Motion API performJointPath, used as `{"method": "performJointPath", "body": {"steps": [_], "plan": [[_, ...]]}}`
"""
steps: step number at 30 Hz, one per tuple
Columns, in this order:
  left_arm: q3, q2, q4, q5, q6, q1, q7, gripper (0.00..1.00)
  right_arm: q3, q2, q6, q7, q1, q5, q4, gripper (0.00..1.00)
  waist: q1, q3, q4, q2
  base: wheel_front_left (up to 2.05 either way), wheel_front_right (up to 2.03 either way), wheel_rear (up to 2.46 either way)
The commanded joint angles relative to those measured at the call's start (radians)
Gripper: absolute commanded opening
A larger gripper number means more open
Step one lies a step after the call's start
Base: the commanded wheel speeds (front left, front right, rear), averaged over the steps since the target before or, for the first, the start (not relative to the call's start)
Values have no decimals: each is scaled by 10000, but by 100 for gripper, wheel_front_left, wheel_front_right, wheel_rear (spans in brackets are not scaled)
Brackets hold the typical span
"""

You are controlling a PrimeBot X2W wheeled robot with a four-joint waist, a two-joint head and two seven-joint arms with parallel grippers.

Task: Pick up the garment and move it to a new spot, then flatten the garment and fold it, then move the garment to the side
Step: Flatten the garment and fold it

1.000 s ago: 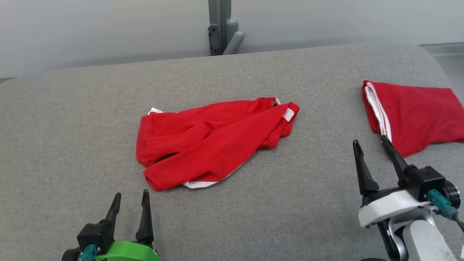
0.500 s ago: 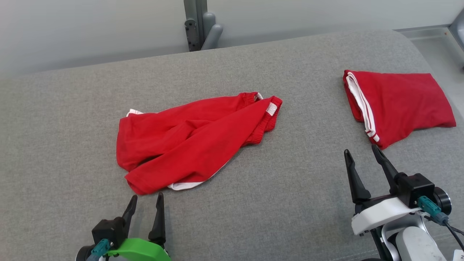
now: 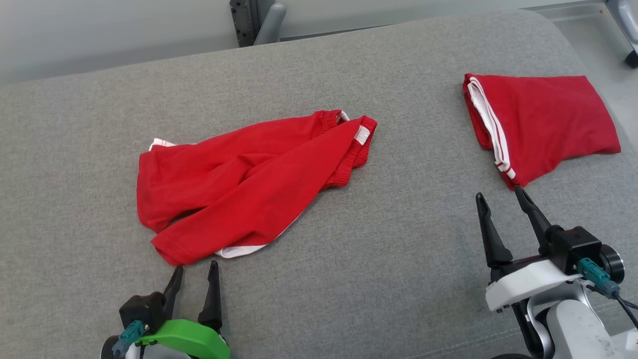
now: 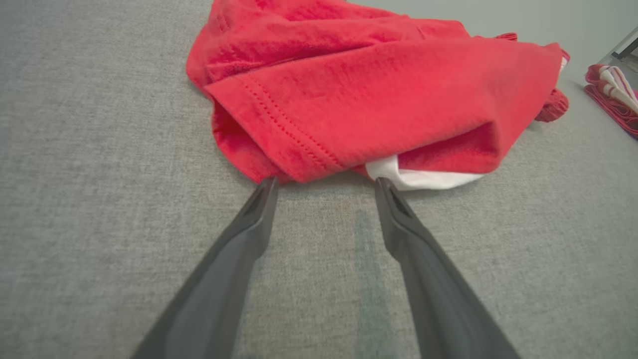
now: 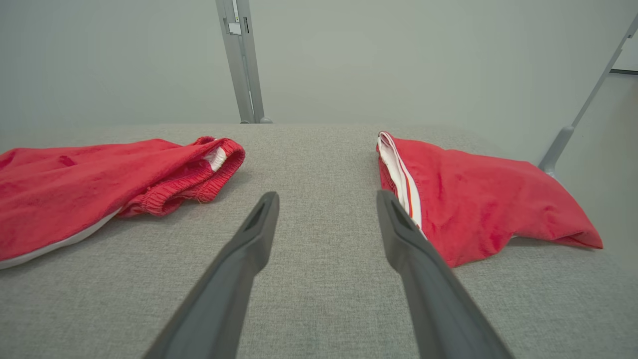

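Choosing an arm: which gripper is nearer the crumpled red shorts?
Left. The left gripper is just short of the crumpled shorts; the right gripper is far to their right, by the folded garment.

grey post (image 3: 259, 22) chopped at the top edge, folded shorts (image 4: 610, 94) cut by left wrist view's right edge, white trim (image 4: 423, 178) mostly tucked under crumpled shorts (image 4: 379, 94)
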Motion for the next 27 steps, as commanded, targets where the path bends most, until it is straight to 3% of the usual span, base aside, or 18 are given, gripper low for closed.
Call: {"method": "performJointPath", "body": {"steps": [1, 16, 17, 18, 21, 27], "plan": [[24, 35, 3, -67, -47, -175, 6, 100, -2, -26, -21, -17, -95, 67, -13, 100, 0, 57, -37, -1, 0, 0, 0], [66, 36, -485, 150, -186, -143, 6, 100, -15, 80, -21, -16, -208, 83, -23, 100, 0, 269, -123, -1, 0, 0, 0], [74, 36, -523, 116, -199, -88, 4, 90, -19, 106, -21, -16, -206, 100, -28, 100, 0, 271, -119, -1, 0, 0, 0], [71, 36, -595, 113, -216, -60, 4, 61, -21, 115, -21, -18, -205, 92, -31, 100, 0, 275, -112, -1, 0, 0, 0], [75, 35, -924, 254, -272, -26, 6, 0, -23, 107, -21, -18, -235, 115, -8, 100, 0, 307, -75, -1, 0, 0, 0], [173, 35, -2121, 589, -364, -72, 4, 0, -74, 125, -21, -18, -224, 171, 45, 100, 0, 323, 6, -1, 0, 0, 0]]}}
